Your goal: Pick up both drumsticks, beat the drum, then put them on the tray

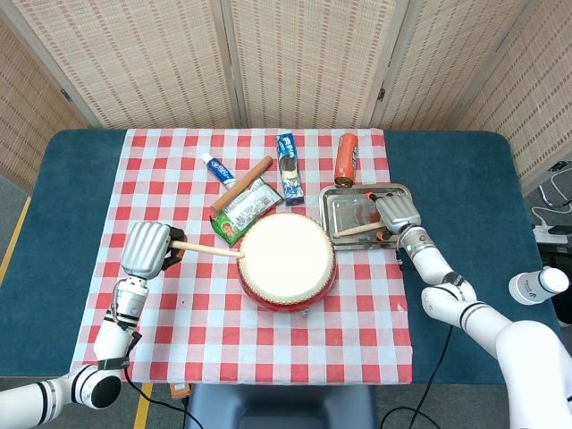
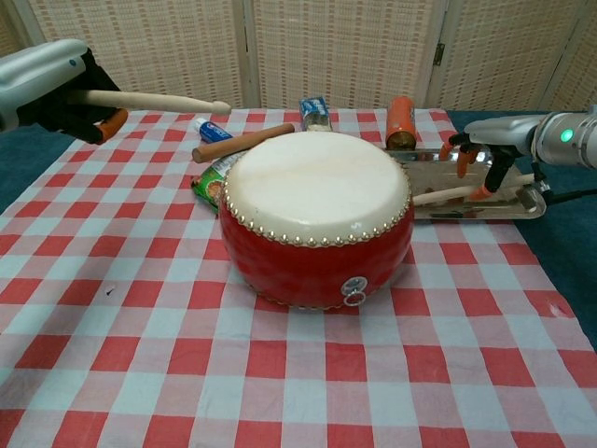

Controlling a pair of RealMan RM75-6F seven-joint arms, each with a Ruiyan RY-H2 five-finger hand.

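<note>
While under right hand, drumstick on tray

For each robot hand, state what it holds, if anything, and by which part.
Left hand grips a drumstick by its butt end. Right hand: fingers spread over the other drumstick in the tray; grip unclear.

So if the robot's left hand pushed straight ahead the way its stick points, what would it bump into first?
Probably the drum. The left hand holds its drumstick aimed at the drumhead, tip near the rim. In the chest view the stick sits higher than the drum, so it might pass over.
</note>
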